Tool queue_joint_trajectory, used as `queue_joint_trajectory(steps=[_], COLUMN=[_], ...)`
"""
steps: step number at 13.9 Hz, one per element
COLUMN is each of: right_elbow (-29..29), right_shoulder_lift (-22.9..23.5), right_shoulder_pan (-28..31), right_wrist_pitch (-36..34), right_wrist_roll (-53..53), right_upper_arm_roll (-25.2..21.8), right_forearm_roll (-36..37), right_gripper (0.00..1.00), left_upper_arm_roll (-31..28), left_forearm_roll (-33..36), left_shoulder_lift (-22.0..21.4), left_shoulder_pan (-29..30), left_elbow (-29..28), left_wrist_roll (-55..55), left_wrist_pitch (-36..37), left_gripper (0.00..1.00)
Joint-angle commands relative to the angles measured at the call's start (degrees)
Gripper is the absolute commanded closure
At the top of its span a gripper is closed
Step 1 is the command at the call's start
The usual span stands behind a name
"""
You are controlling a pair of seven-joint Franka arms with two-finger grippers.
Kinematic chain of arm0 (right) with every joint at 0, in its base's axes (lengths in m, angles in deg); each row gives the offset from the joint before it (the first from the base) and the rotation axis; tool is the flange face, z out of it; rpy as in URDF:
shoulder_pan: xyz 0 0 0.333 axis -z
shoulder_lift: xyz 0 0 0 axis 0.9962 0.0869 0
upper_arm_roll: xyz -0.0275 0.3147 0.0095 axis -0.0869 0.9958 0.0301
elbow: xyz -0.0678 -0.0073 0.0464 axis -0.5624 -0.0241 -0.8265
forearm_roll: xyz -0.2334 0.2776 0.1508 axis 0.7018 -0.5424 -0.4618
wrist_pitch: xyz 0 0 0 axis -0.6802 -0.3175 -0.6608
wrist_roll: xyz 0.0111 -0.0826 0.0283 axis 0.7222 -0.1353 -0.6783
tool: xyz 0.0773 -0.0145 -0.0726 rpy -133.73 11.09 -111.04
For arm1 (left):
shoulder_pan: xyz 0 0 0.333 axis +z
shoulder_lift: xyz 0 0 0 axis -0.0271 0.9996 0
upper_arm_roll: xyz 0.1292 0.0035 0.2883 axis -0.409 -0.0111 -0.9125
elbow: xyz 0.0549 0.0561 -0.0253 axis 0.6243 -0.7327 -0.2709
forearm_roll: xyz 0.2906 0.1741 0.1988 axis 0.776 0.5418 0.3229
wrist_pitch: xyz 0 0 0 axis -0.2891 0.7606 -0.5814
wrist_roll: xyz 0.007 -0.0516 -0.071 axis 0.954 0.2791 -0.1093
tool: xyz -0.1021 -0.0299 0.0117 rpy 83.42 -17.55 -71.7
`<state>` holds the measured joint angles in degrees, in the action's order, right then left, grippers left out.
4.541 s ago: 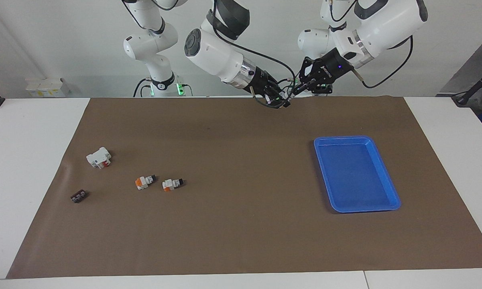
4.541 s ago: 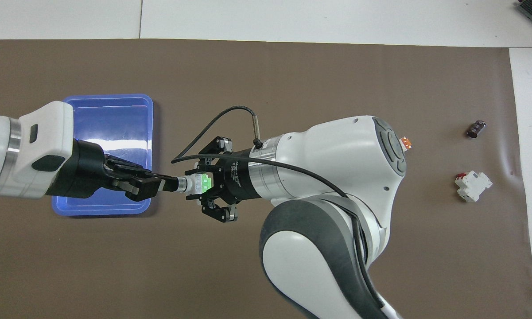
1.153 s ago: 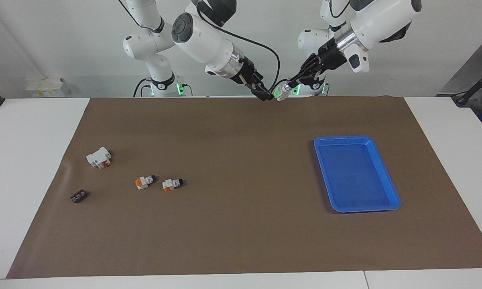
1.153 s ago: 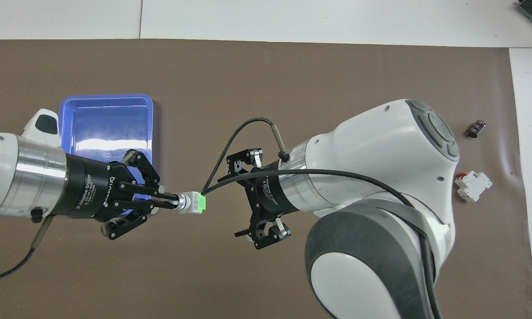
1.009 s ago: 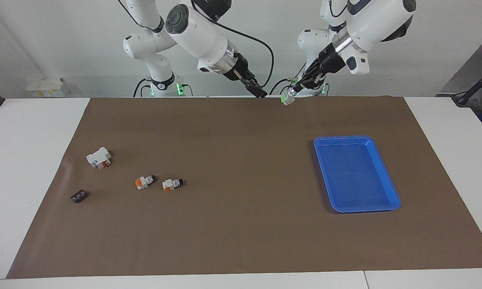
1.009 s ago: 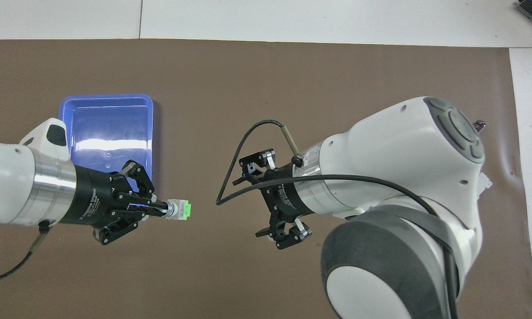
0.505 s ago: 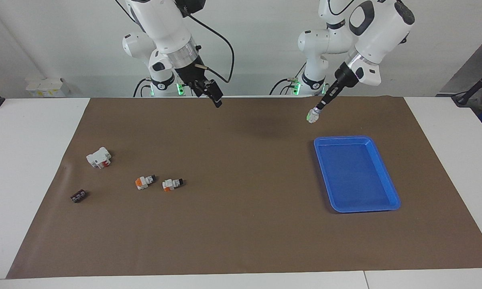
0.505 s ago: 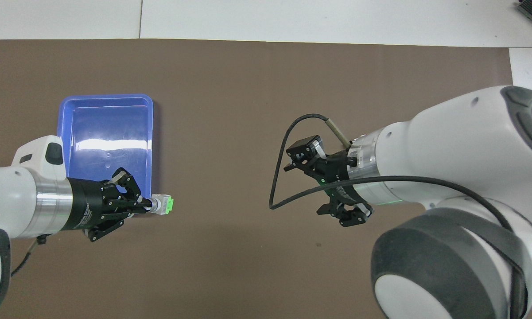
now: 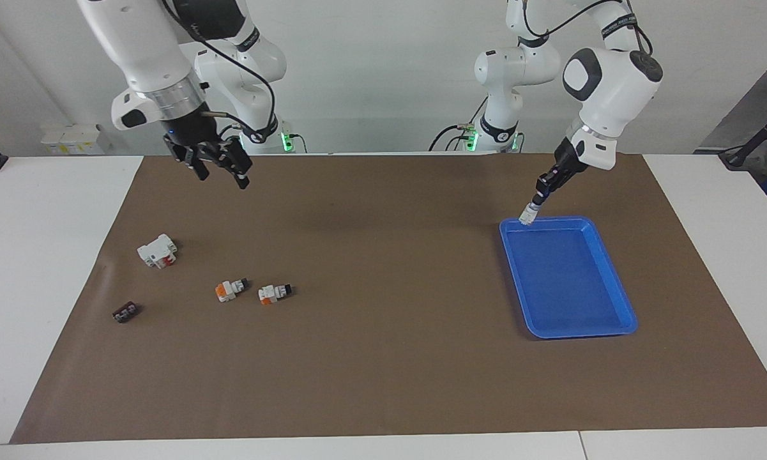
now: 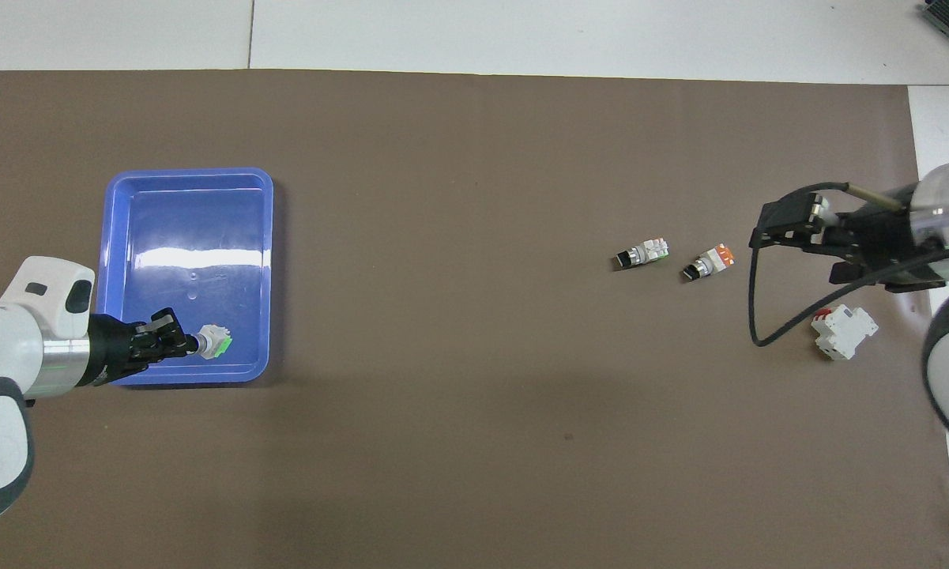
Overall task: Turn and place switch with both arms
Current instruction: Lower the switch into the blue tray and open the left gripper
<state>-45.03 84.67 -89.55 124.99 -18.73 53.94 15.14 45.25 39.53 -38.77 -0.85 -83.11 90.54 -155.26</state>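
— What are we counting on the mat [image 9: 383, 358]?
— We are counting three small switches: one green-ended switch [image 10: 214, 343] and two orange-ended ones [image 9: 230, 289] [image 9: 273, 292].
— Anything else we are tallying?
— We are seeing one larger white block [image 9: 157, 250] with a red part, one small dark piece [image 9: 125, 312], and one blue tray [image 9: 621, 311].
— And the robots?
— We are counting two arms, with two grippers: the left gripper [image 9: 540, 195] and the right gripper [image 9: 220, 167].
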Motion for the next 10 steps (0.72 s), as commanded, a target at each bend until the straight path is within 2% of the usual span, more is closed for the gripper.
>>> queue_joint_trajectory(steps=[1, 3, 5, 7, 8, 9, 10], right_elbow=[3.1, 8.81, 8.23, 6.73, 6.64, 6.46, 6.55], right_shoulder_lift=[0.17, 3.07, 2.47, 1.32, 1.15, 1.14, 1.23], right_shoulder_pan=[3.03, 2.78, 2.07, 1.98, 1.98, 1.98, 1.98], right_wrist_pitch=[-3.1, -7.76, -8.13, -8.48, -8.74, -8.22, -7.87], right_wrist_roll=[-7.33, -8.67, -8.67, -8.67, -8.67, -8.84, -9.46], right_upper_arm_roll=[1.23, 0.44, -0.97, -0.71, -0.71, -0.71, -0.71], right_forearm_roll=[3.83, 5.24, 5.33, 5.33, 5.33, 5.33, 5.33], right_gripper=[0.0, 0.0, 0.0, 0.0, 0.0, 0.0, 0.0], left_upper_arm_roll=[0.53, 0.53, 0.53, 0.53, 0.53, 0.53, 0.53], left_forearm_roll=[4.71, 7.09, 7.45, 7.45, 7.45, 7.45, 7.45], left_shoulder_lift=[5.99, 8.28, 8.91, 8.99, 9.17, 9.61, 9.78], left_shoulder_pan=[0.53, 0.62, 0.79, 0.79, 0.79, 0.79, 0.79], left_elbow=[0.73, 1.08, 1.08, 1.26, 1.95, 3.27, 4.58], left_wrist_roll=[-10.64, -17.05, -24.96, -27.72, -27.72, -27.81, -27.98], left_wrist_pitch=[-6.17, -6.71, -6.54, -6.71, -6.89, -6.02, -5.49], left_gripper=[1.0, 1.0, 1.0, 1.0, 0.45, 0.03, 0.0])
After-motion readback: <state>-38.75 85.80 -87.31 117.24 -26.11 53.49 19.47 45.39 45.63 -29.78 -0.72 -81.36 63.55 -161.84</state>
